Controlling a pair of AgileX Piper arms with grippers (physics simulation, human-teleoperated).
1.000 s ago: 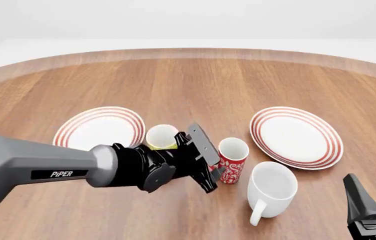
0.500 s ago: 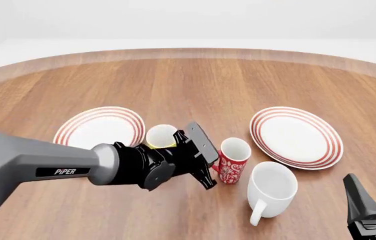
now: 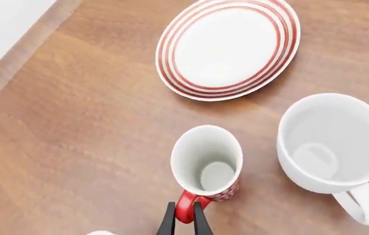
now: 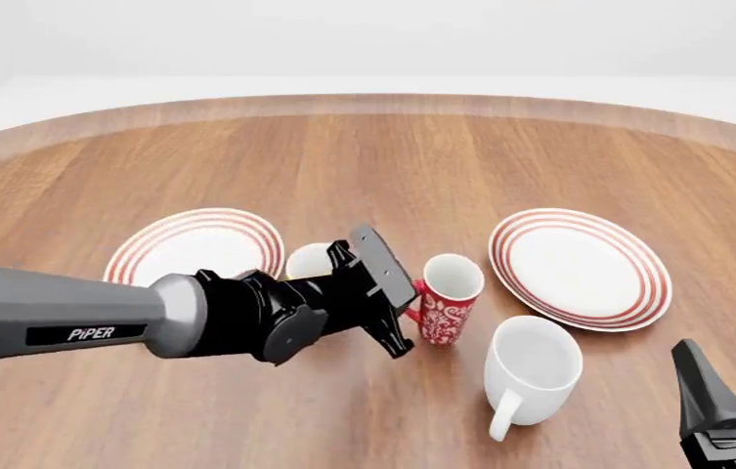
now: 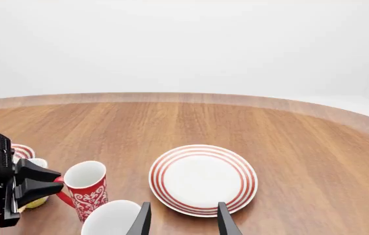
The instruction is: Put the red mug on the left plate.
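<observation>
Left claw point(image 3: 184, 223) pinches red mug point(image 3: 208, 161) handle, mug tilted | right claw point(image 5: 183, 218) wide, idle | lift clear of yellow mug point(image 4: 305, 260), carry level to left plate point(image 4: 159, 249).

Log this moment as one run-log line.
left gripper: shut on red mug handle | mug: tilted, lifted | left plate: bare | right gripper: open, idle

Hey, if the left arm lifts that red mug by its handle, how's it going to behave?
The red mug is tall and slim, and already leans, so it may tip or swing. The left gripper pinches only the thin loop handle, so it could pivot. It looks rigid and glazed, probably slippery.
</observation>
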